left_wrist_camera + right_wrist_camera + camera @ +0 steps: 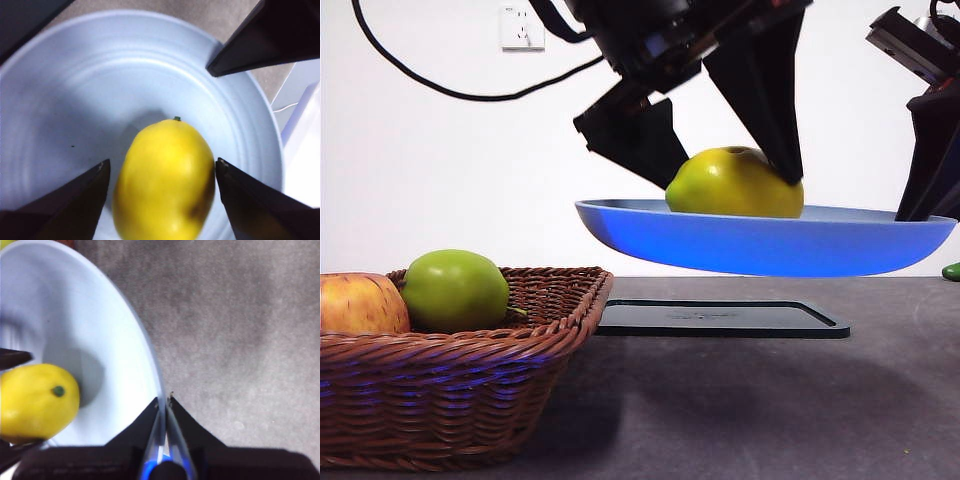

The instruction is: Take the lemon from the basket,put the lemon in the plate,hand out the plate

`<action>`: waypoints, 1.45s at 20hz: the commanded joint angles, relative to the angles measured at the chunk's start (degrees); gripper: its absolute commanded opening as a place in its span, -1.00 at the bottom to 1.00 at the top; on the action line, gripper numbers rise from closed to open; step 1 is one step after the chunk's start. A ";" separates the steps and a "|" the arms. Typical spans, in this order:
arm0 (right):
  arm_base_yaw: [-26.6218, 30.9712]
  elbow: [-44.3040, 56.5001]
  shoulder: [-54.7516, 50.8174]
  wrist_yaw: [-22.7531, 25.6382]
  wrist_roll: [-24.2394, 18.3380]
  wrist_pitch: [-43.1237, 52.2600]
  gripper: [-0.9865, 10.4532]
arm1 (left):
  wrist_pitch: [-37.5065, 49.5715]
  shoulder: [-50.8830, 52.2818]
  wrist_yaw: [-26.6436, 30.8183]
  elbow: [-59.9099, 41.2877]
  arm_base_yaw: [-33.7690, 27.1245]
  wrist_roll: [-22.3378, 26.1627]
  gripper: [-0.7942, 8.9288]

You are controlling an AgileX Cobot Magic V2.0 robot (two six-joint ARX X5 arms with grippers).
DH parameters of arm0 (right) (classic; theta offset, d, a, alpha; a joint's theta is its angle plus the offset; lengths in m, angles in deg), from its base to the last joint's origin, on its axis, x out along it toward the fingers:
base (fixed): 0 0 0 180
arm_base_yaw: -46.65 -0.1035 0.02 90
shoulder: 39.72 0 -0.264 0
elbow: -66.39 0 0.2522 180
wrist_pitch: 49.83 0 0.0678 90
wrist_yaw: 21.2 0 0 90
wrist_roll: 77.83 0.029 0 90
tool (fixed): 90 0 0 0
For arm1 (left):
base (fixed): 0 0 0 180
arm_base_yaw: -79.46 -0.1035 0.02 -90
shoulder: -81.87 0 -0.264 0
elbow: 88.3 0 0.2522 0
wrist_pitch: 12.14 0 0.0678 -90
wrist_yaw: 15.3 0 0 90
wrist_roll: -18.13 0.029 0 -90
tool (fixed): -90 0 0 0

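The yellow lemon (735, 185) lies in the blue plate (760, 245), which hangs level in the air above the table. My left gripper (730, 180) is over the plate, its jaws open on either side of the lemon (165, 180) with a slim gap on one side. My right gripper (920, 210) is shut on the plate's right rim (159, 405) and holds it up. The right wrist view also shows the lemon (35, 400) on the plate's floor (75, 315). The wicker basket (470, 390) stands at the front left.
A green apple (455, 290) and a red-yellow apple (355, 305) lie in the basket. A flat black tray (720, 318) lies on the grey table under the plate. A small green thing (952, 271) shows at the right edge.
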 commanded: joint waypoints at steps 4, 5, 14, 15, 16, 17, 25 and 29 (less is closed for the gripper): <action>1.95 -0.94 5.01 -0.52 0.72 0.33 -0.82 | -8.26 6.21 2.80 6.43 -1.29 2.49 -0.09; 2.60 -1.22 6.69 -0.50 0.63 0.42 -0.82 | -10.54 7.78 3.93 7.80 -1.53 3.39 -0.09; 6.16 -18.73 23.56 -0.26 -0.74 0.50 -0.82 | -17.92 19.96 6.08 11.78 -1.68 3.89 -0.09; 6.23 -22.05 26.21 -0.07 -0.72 0.48 -0.82 | -18.75 20.92 6.05 11.78 -1.68 3.67 -0.09; 6.23 -24.76 28.28 0.48 -0.68 0.48 -0.82 | -19.30 21.27 6.03 11.78 -1.68 3.61 -0.09; 6.23 -28.20 31.17 1.31 -0.68 0.48 -0.82 | -20.28 21.88 6.08 11.78 -1.68 3.52 -0.09; 7.15 -47.80 49.77 4.00 -0.28 0.57 -0.82 | -21.44 21.88 6.21 11.78 -1.68 3.48 -0.09; 8.50 -49.94 54.93 3.91 -0.31 1.38 -0.82 | -20.11 21.88 6.64 11.78 -1.68 3.48 -0.09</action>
